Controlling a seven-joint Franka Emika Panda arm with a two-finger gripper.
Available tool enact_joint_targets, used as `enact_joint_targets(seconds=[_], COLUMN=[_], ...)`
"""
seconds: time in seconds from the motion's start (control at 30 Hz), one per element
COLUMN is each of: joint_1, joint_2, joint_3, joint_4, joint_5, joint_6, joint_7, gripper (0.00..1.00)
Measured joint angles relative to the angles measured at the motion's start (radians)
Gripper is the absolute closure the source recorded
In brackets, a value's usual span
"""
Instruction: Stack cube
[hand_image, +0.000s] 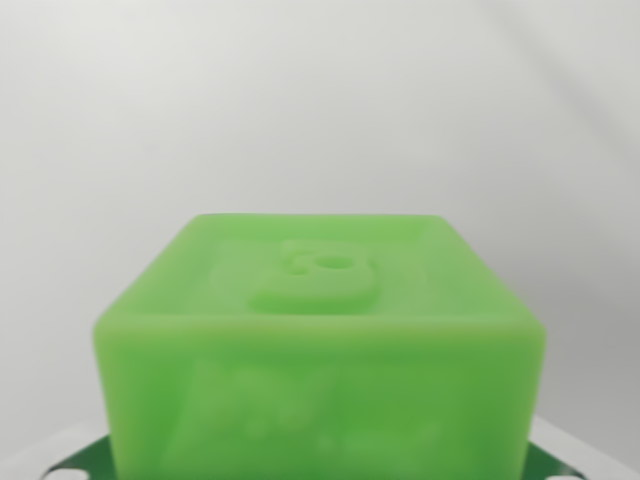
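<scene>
Plain grey-white backdrop fills the wrist view. Green cube (320, 350) sits close, low centre, its near side a darker green. Gripper unseen; state cannot be told. Stacking progress unclear.

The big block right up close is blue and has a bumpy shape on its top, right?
Not quite. The block is green, not blue. It does have a bumpy raised shape on its top. The wrist view shows this, with the block filling the lower part of the picture.
</scene>
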Motion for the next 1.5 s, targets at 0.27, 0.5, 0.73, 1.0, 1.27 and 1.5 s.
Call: enact_joint_targets(seconds=[0.27,0.5,0.73,1.0,1.27,1.5], joint_1=[0.005,0.007,0.01,0.013,0.017,0.021], joint_2=[-0.028,-0.056,-0.082,-0.112,-0.143,-0.169], joint_3=[-0.002,-0.002,-0.002,-0.002,-0.002,-0.003], joint_4=[-0.049,-0.089,-0.129,-0.173,-0.217,-0.255], joint_5=[0.0,0.0,0.0,0.0,0.0,0.0], joint_6=[0.014,0.027,0.04,0.055,0.068,0.078], joint_7=[0.053,0.1,0.148,0.202,0.258,0.308], gripper=[1.0,1.0,1.0,1.0,1.0,1.0])
